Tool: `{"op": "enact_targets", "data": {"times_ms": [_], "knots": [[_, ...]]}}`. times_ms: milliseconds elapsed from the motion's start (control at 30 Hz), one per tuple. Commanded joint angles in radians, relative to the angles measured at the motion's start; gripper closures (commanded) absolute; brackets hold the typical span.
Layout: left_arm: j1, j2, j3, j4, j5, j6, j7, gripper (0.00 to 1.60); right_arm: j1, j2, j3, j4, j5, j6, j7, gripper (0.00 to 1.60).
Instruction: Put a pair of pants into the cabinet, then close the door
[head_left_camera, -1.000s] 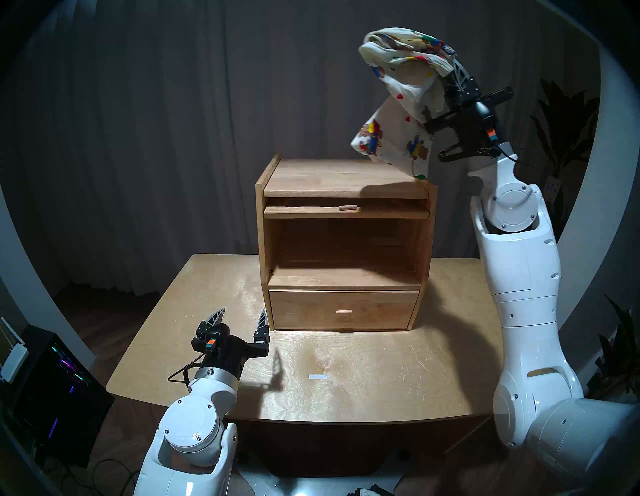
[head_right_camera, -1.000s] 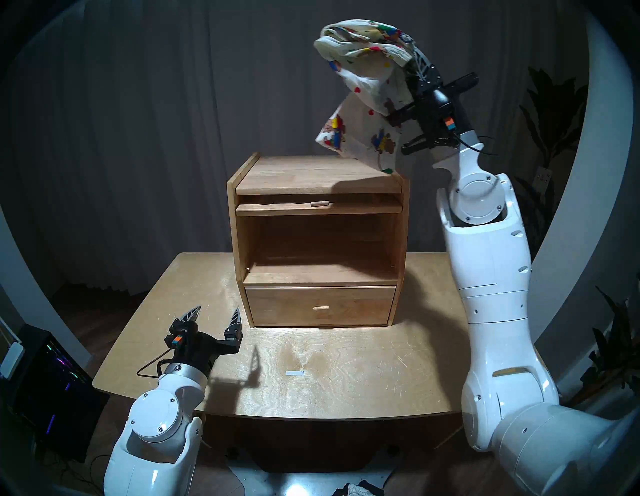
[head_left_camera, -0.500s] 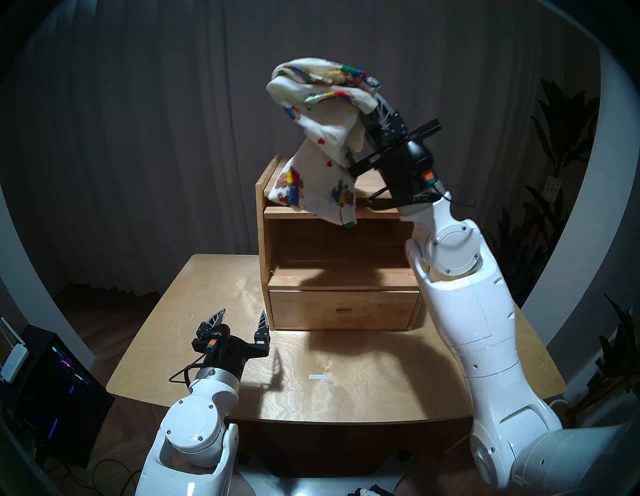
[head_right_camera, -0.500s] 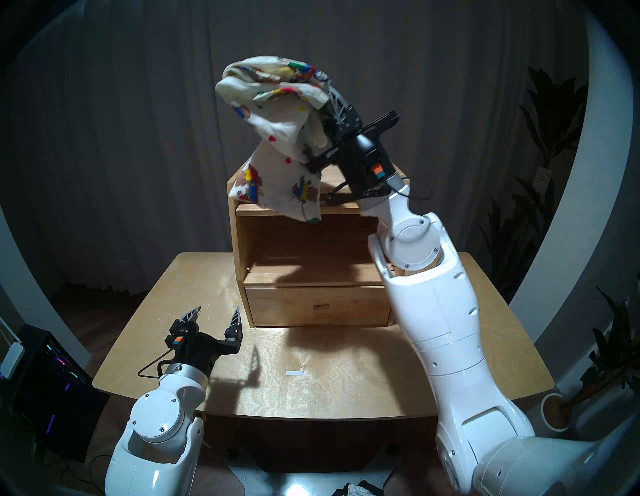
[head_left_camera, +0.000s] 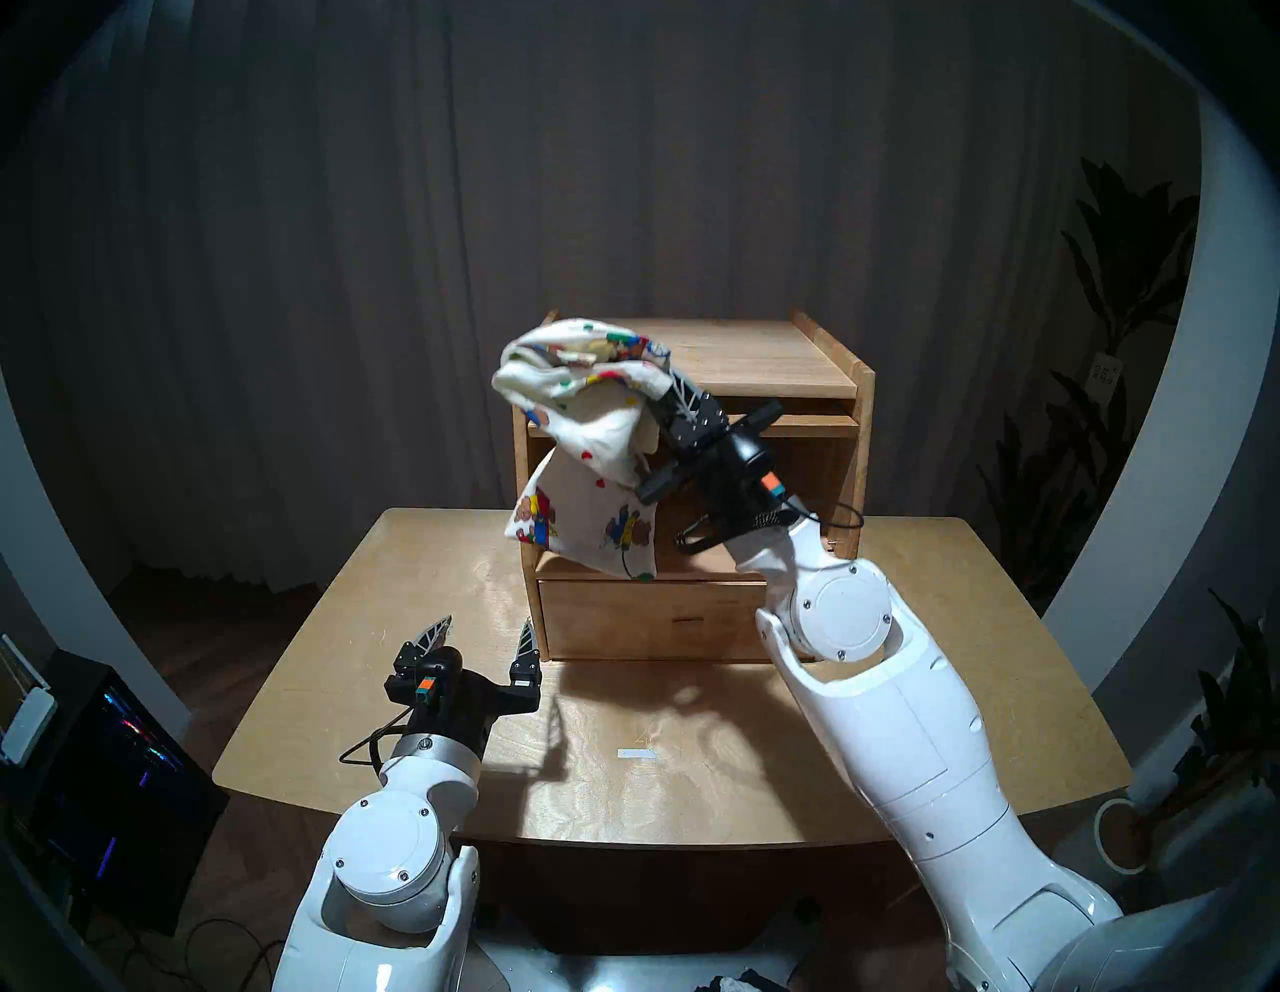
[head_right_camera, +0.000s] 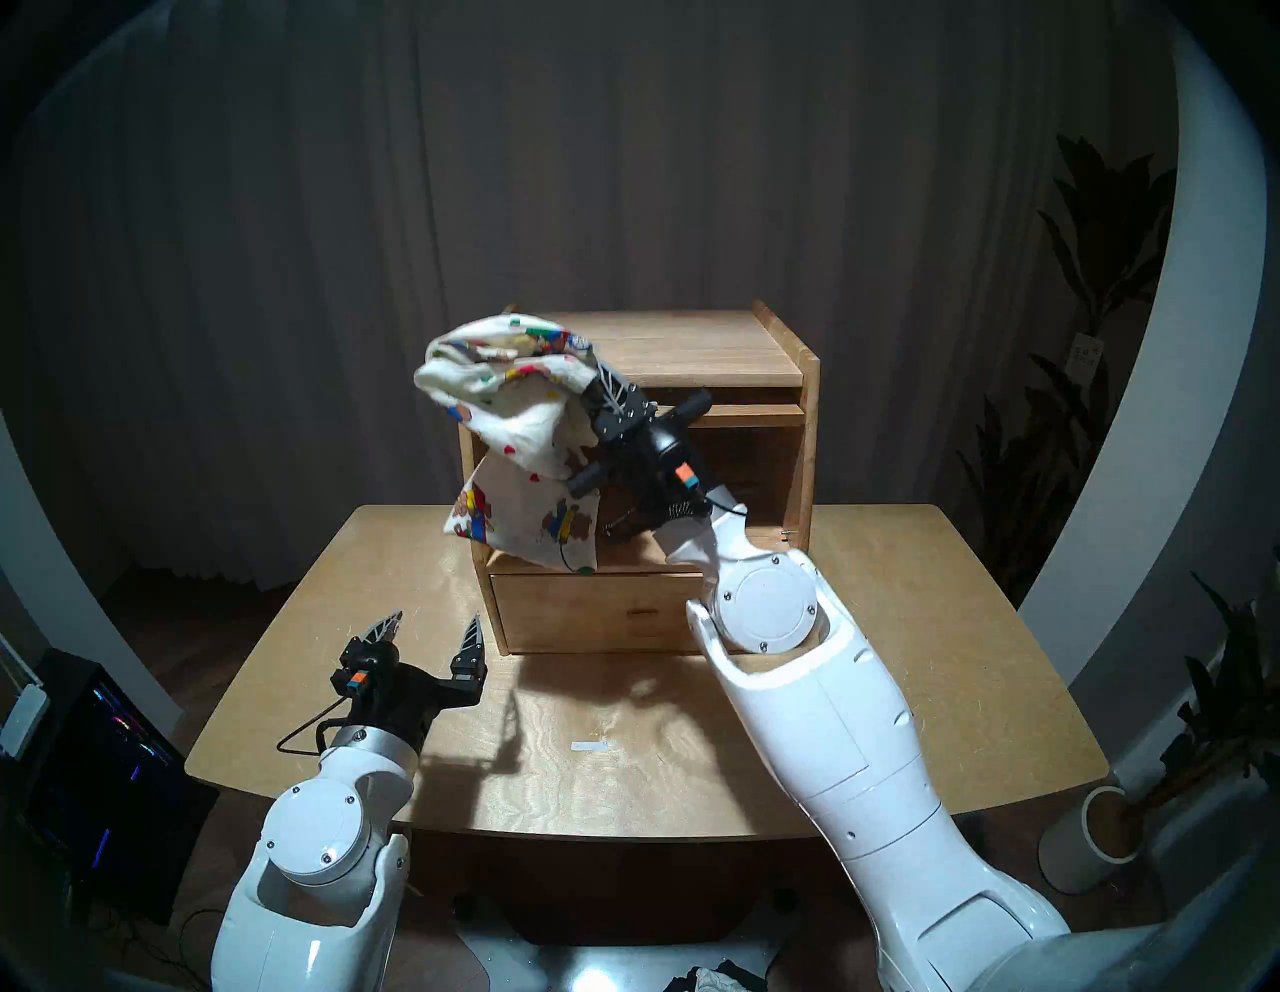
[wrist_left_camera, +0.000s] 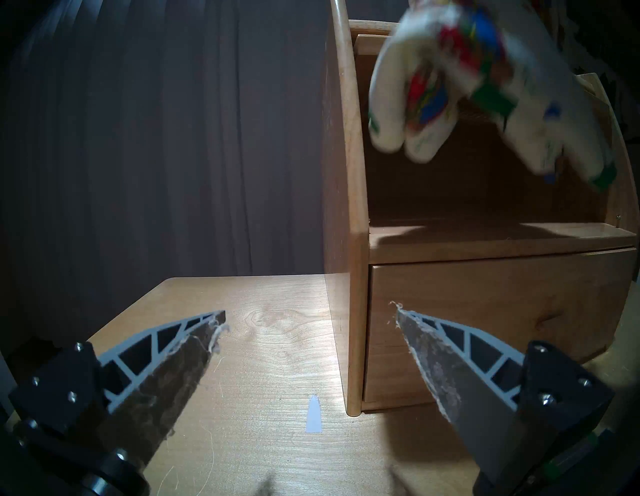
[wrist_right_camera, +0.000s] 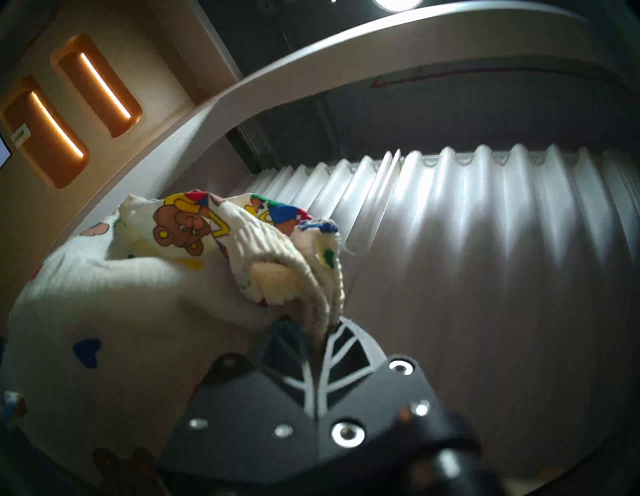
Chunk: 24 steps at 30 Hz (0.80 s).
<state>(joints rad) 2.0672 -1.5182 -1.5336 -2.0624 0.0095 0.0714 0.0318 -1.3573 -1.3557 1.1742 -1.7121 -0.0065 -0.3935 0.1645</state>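
Cream pair of pants (head_left_camera: 596, 443) hangs pinched in right gripper (head_left_camera: 668, 388).

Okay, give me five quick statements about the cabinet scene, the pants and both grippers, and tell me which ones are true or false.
1. The right gripper is shut on the pair of pants. True.
2. The pants already lie on the floor of the cabinet's upper compartment. False: they hang in the air in front of the opening.
3. The left gripper is open and holds nothing. True.
4. The door covers the upper compartment. False: it sits pushed in flat under the top, and the compartment is open.
5. The drawer below the compartment is pulled out. False: its front sits flush.
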Motion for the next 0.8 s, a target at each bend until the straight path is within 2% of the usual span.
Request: {"op": "enact_targets", "data": {"times_ms": [0, 100, 233, 367, 400, 600, 767], "knots": [[-0.01, 0.001, 0.002, -0.019, 0.0, -0.005, -0.002, 0.0, -0.117, 0.046, -0.039, 0.038, 0.046, 0.044, -0.014, 1.6], [-0.01, 0.0, 0.002, -0.02, 0.001, -0.006, -0.002, 0.0, -0.161, 0.069, -0.052, 0.064, 0.065, 0.062, -0.023, 1.6], [-0.012, 0.0, 0.003, -0.024, 0.002, -0.006, -0.002, 0.0, -0.206, 0.101, -0.035, 0.072, 0.102, 0.075, -0.051, 1.6], [-0.012, 0.0, 0.004, -0.027, 0.004, -0.007, -0.002, 0.0, -0.264, 0.126, 0.026, 0.015, 0.147, 0.065, -0.083, 1.6], [-0.012, 0.0, 0.004, -0.03, 0.004, -0.007, -0.002, 0.0, -0.292, 0.131, 0.058, -0.021, 0.172, 0.058, -0.098, 1.6], [-0.011, 0.0, 0.004, -0.037, 0.005, -0.008, -0.005, 0.0, -0.347, 0.118, 0.146, -0.098, 0.268, 0.075, -0.156, 1.6], [-0.01, 0.0, 0.004, -0.041, 0.006, -0.007, -0.008, 0.0, -0.332, 0.082, 0.175, -0.161, 0.332, 0.102, -0.196, 1.6]]}}
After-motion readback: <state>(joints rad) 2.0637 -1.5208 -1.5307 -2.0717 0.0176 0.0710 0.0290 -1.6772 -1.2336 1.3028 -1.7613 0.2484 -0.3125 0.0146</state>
